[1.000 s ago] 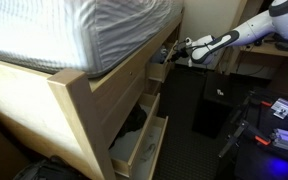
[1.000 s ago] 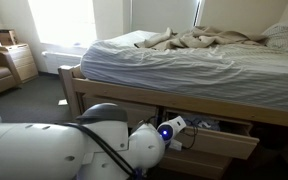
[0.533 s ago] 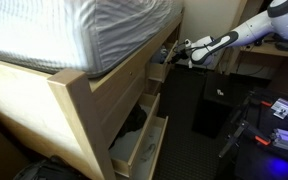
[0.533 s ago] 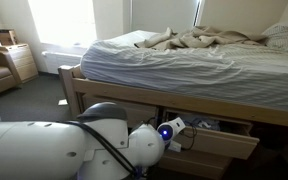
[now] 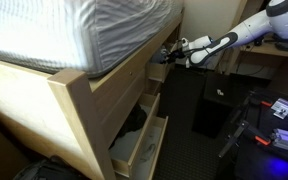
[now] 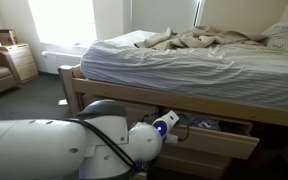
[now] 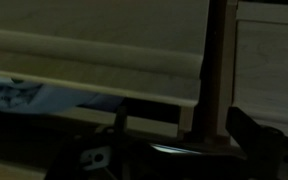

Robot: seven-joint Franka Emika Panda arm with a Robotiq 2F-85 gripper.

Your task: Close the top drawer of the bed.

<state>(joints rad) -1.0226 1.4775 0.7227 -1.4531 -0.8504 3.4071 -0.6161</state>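
Claw (image 5: pixel 177 50) held close by front of open top drawer (image 5: pixel 157 72) in bed (image 5: pixel 74 110), presumably to push it shut; fingers fully open

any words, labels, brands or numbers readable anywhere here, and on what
No text can be read in any view.
Light pattern on the bluish cloth in the top drawer: too blurred to tell whether it is lettering.
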